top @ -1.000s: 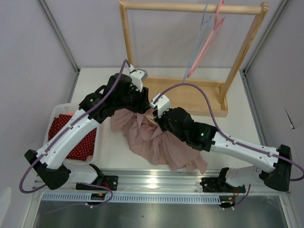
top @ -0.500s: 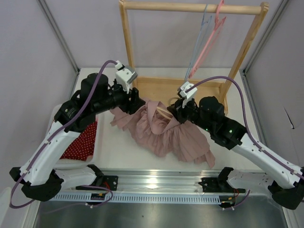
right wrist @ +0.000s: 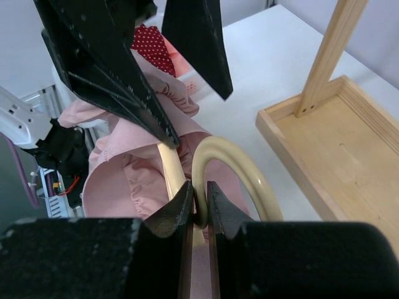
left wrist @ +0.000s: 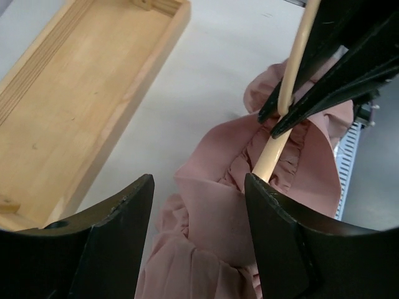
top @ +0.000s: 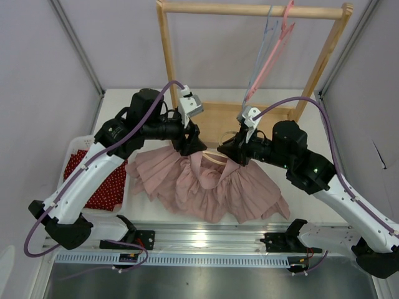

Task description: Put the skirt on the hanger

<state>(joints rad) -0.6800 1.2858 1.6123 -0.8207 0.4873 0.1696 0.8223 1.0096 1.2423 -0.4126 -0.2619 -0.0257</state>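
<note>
The pink ruffled skirt [top: 209, 187] hangs above the table, its waistband bunched around a cream hanger [top: 216, 157]. My right gripper [top: 229, 148] is shut on the hanger's curved hook [right wrist: 240, 168] and holds it above the skirt; its closed jaws show in the right wrist view [right wrist: 201, 208]. My left gripper [top: 190, 140] hovers just left of the hanger. In the left wrist view [left wrist: 199, 249] its jaws stand wide apart with a fold of skirt [left wrist: 218, 218] between them, next to the hanger bar [left wrist: 273, 156].
A wooden rack [top: 249, 9] stands behind, with a pink and a blue hanger [top: 274, 50] hung on its rail and its base tray [top: 262, 128] right behind the grippers. A white basket [top: 78, 144] holding red dotted cloth [top: 106, 184] sits at the left.
My left gripper moved right, close to the hanger. The skirt now hangs spread wider to the left. My right gripper kept hold of the hanger hook and moved up and to the right.
</note>
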